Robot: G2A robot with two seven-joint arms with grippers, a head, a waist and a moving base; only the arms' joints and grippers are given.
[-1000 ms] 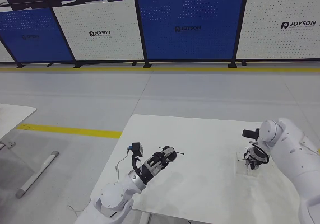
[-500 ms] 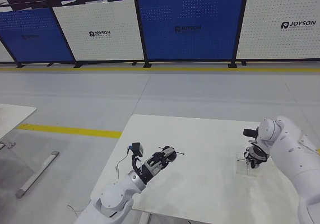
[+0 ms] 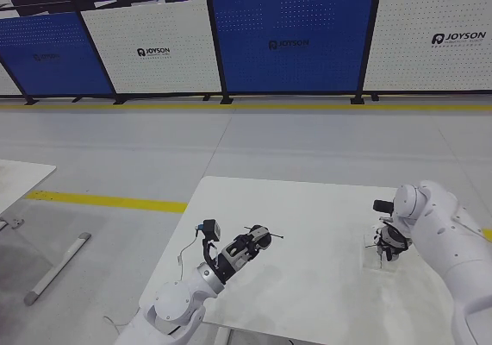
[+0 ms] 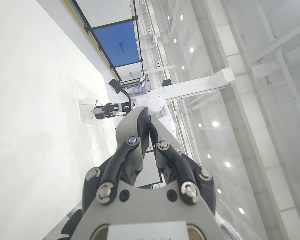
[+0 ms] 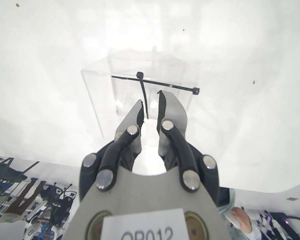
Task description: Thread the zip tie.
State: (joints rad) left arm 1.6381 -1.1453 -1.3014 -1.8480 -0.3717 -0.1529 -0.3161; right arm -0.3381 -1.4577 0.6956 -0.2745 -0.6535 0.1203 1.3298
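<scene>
Still: right end effector (image 5: 150,97), spread astride zip tie (image 5: 143,93) on stand (image 5: 97,69), staying in place; left end effector (image 3: 261,235) stays clamped on second tie (image 3: 277,235); grasp pending.

The right pincer (image 5: 151,98) is holding still over the clear box (image 5: 96,96).

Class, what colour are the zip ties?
The zip ties are black, clearest in the right wrist view.

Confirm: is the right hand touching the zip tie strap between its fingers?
Cannot tell. The right wrist view shows the zip tie strap inside the open right hand, close beside one pad, without a plain gap.
</scene>
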